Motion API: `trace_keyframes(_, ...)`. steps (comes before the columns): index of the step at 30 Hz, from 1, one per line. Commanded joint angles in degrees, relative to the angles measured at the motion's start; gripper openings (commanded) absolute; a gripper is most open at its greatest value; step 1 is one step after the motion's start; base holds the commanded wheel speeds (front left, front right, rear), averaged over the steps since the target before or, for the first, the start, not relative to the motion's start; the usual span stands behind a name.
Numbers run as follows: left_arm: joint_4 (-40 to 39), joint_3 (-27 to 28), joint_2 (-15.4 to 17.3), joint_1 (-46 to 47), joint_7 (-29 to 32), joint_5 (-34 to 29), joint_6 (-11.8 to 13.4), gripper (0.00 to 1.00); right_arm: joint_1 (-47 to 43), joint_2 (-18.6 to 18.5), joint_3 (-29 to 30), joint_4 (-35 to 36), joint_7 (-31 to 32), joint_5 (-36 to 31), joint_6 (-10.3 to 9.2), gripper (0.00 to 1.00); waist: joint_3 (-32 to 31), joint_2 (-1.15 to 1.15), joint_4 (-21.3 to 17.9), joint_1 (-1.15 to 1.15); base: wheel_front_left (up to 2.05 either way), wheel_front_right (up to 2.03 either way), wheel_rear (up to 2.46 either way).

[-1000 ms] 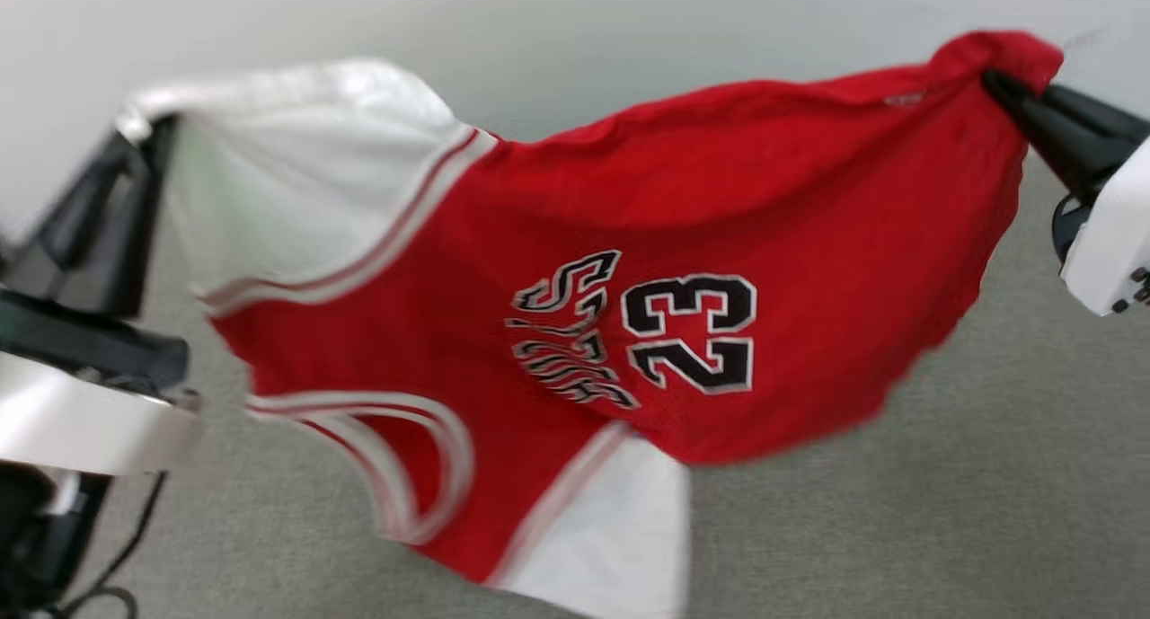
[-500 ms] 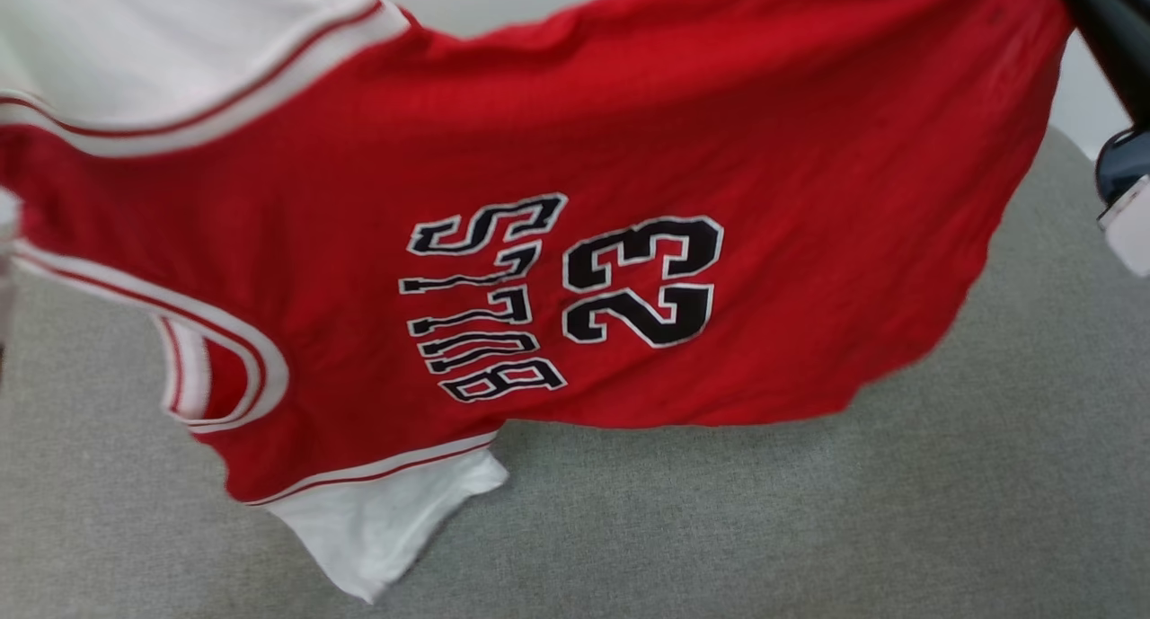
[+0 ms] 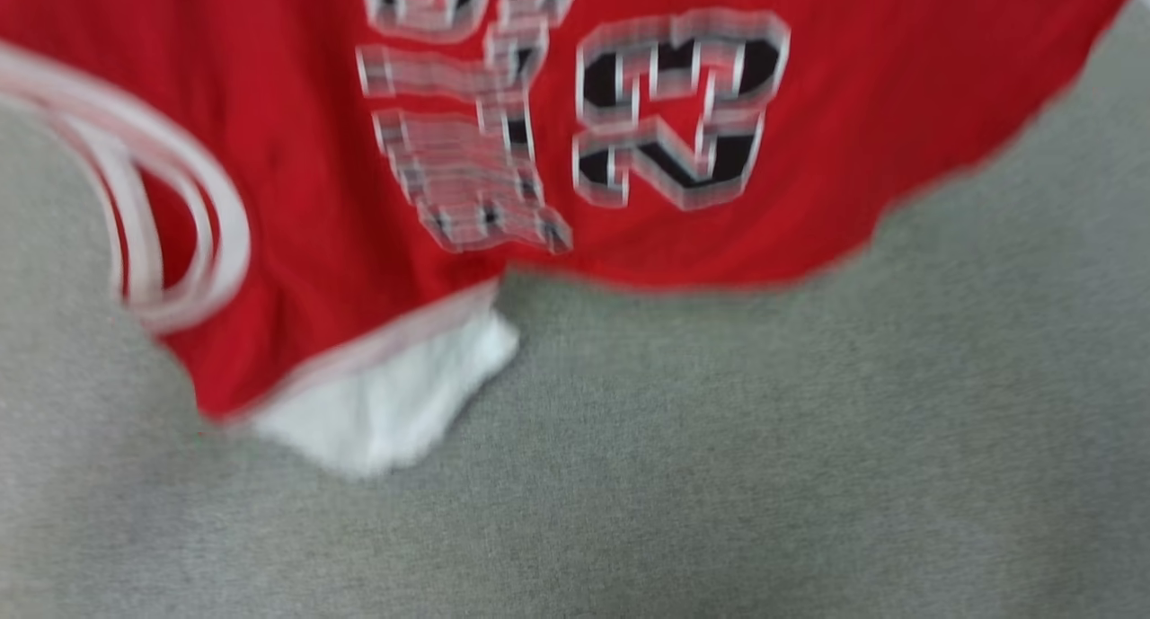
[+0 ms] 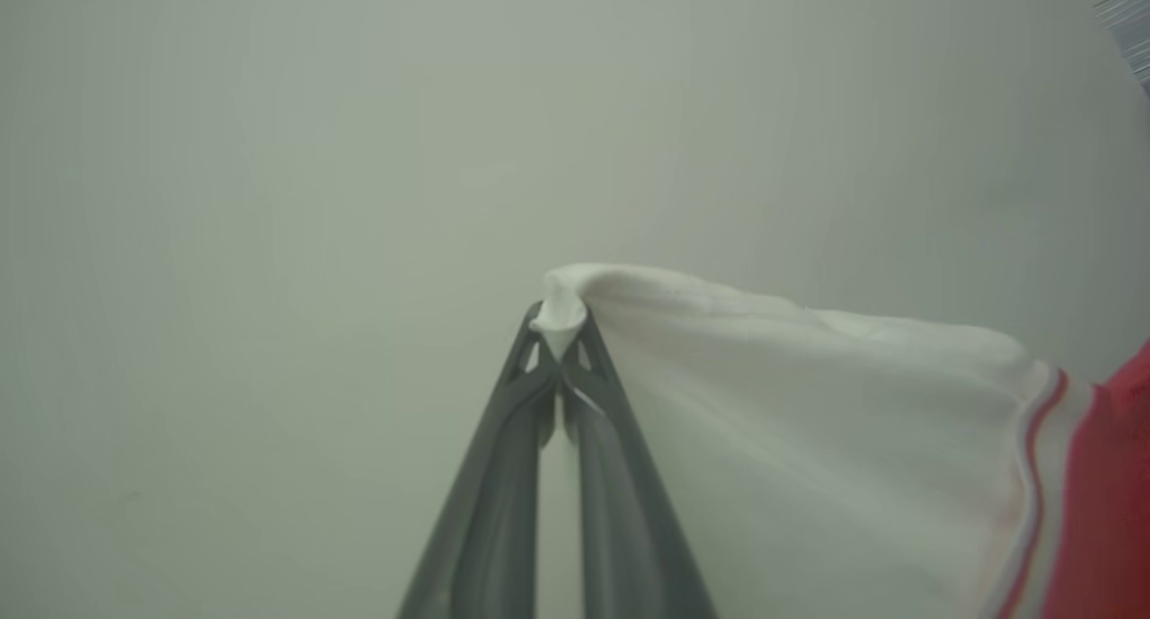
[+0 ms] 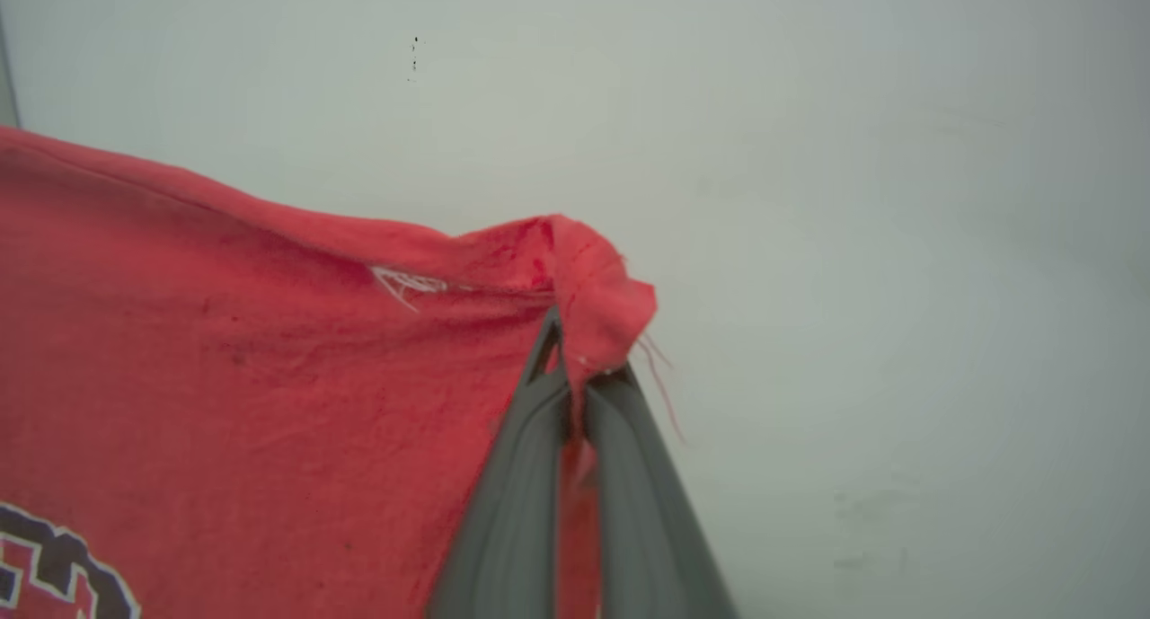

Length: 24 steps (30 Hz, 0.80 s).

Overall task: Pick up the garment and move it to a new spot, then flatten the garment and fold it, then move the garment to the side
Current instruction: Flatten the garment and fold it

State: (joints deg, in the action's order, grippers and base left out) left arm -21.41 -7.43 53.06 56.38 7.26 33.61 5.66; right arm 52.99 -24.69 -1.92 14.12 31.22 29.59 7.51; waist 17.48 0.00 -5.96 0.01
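The garment [image 3: 296, 152], a red shirt with white sleeves, striped trim and black lettering, hangs across the top of the blurred head view above a grey cloth surface [image 3: 719, 466]. Its lower white sleeve [image 3: 386, 403] touches or nearly touches that surface. In the left wrist view my left gripper [image 4: 559, 327] is shut on the tip of a white sleeve [image 4: 791, 403]. My right gripper [image 5: 575, 354] is shut on a bunched red corner of the garment [image 5: 269, 349] in the right wrist view. The cloth is stretched between the two grippers.
A grey fabric surface fills the lower half of the head view. Plain pale wall [image 4: 269, 197] lies behind both grippers in the wrist views.
The garment has risen in the head view over the last second, so both grippers and its top edge have left the top of the frame. The picture is now blurred by motion.
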Motion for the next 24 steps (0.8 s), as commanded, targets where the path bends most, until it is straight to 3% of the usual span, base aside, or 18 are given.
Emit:
trace_keyframes(1,2.9,-1.2,-0.8,4.9,-0.4,-0.7,-1.4,0.00,3.5,0.2,0.1,-1.9,-1.0,-0.8,-0.04,0.00,5.9,0.00,0.4,-0.01,0.00,0.00,0.00)
trace_keyframes(2,5.0,-2.1,-1.1,7.6,-0.5,-1.2,-2.3,0.00,5.3,0.2,0.0,-3.4,-1.5,-1.7,-0.04,0.00,7.1,0.00,0.5,-0.01,0.00,0.00,0.00)
trace_keyframes(3,11.2,-3.8,-2.5,17.0,-1.1,-2.5,-4.4,0.00,11.6,1.1,-0.4,-8.1,-3.3,-4.1,-0.04,0.00,10.7,0.00,0.6,-0.01,0.00,0.00,0.00)
trace_keyframes(12,31.9,-9.8,-10.2,41.9,-7.3,-8.7,-8.6,0.00,28.9,3.2,-2.2,-23.6,-13.1,-11.1,-0.04,0.00,19.2,0.00,2.0,-0.01,0.00,0.00,0.00)
trace_keyframes(19,43.6,-13.1,-14.6,46.6,-13.3,-10.8,-10.0,0.00,33.8,4.7,-3.4,-33.9,-21.1,-13.8,-0.04,0.00,22.0,0.00,3.4,-0.01,0.00,0.00,0.00)
trace_keyframes(24,50.0,-15.6,-17.8,41.2,-17.9,-10.3,-10.6,0.00,31.5,5.7,-5.3,-40.5,-26.1,-14.8,-0.04,0.00,22.2,0.00,5.0,-0.01,0.00,0.00,0.00)
